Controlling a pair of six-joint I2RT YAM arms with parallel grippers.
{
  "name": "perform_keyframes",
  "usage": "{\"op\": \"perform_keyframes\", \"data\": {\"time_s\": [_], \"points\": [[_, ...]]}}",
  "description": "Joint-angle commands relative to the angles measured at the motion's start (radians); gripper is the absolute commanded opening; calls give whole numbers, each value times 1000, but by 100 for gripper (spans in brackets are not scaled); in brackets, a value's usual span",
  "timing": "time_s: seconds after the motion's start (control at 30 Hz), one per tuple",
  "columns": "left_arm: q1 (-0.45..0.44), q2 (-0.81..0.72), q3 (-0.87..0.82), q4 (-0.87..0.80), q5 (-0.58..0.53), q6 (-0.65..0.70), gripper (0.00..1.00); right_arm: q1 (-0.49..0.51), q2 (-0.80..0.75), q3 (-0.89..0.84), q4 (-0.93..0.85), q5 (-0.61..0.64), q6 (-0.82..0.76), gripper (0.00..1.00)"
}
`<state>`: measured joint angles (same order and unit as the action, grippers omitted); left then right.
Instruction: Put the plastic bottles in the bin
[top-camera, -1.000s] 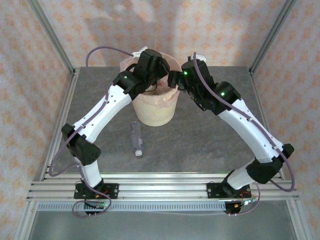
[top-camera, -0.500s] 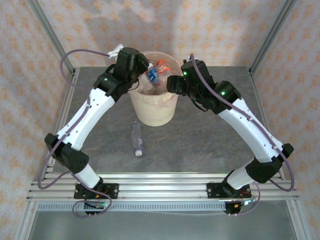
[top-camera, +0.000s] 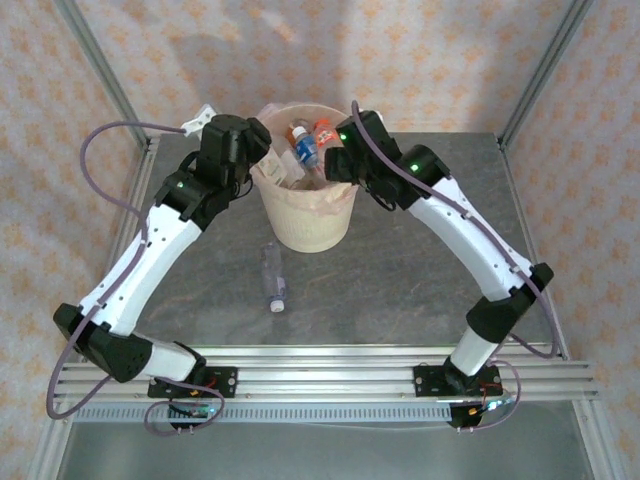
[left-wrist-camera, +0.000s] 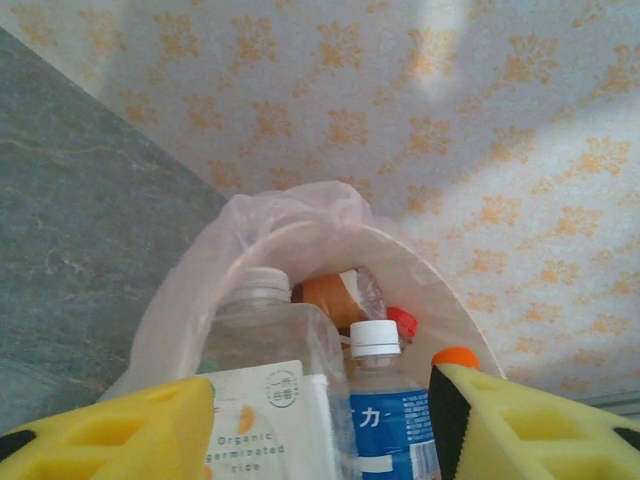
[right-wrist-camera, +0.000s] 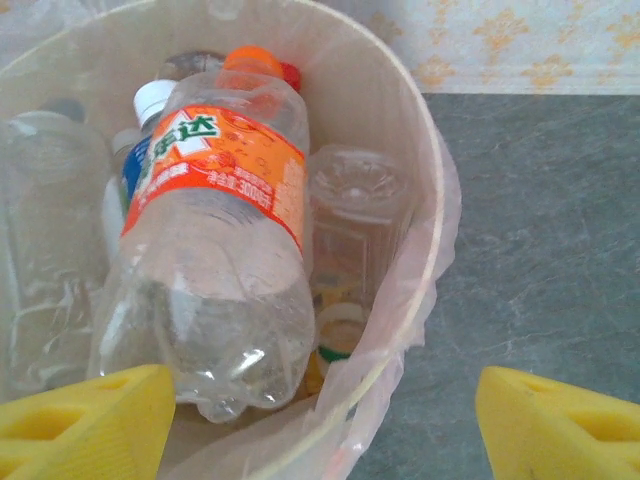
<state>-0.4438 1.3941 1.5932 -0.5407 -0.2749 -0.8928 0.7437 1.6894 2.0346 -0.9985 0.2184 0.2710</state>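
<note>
The cream bin (top-camera: 305, 215), lined with a pinkish bag, stands at the table's far middle and holds several plastic bottles. Among them are a blue-label bottle (top-camera: 303, 150) and a red-capped one (top-camera: 322, 128). One clear bottle (top-camera: 273, 278) lies on the table in front of the bin. My left gripper (top-camera: 258, 158) is open just outside the bin's left rim. Its wrist view shows a clear white-label bottle (left-wrist-camera: 265, 400) and a blue-label one (left-wrist-camera: 385, 410) inside. My right gripper (top-camera: 338, 165) hangs open over the right rim (right-wrist-camera: 430, 200), above an orange-label bottle (right-wrist-camera: 225, 220).
The grey table (top-camera: 400, 270) is bounded by an aluminium frame and patterned walls. Both arms arch from the near rail toward the bin. The bag's loose edge (right-wrist-camera: 400, 340) drapes over the rim beneath my right gripper.
My left gripper has drawn back leftward from above the bin to outside its rim, uncovering the bottles inside. My right gripper has shifted slightly left and down over the right rim.
</note>
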Motion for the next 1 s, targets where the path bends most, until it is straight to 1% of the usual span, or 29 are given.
{"op": "perform_keyframes", "data": {"time_s": [0.0,0.1,0.47,0.73,0.97], "points": [[13,-42,-30,22,-52,-6,64,-9,30,81,-59,119,-31,80],[16,-63,-51,21,-62,-6,67,-32,52,113,-69,130,-29,79],[21,-102,-97,18,-92,-3,69,-111,94,156,-44,105,-25,79],[22,-106,-111,12,-98,-6,71,-115,195,292,-95,12,-46,78],[24,-117,-129,4,-113,0,77,-115,221,367,-107,-24,-70,79]]}}
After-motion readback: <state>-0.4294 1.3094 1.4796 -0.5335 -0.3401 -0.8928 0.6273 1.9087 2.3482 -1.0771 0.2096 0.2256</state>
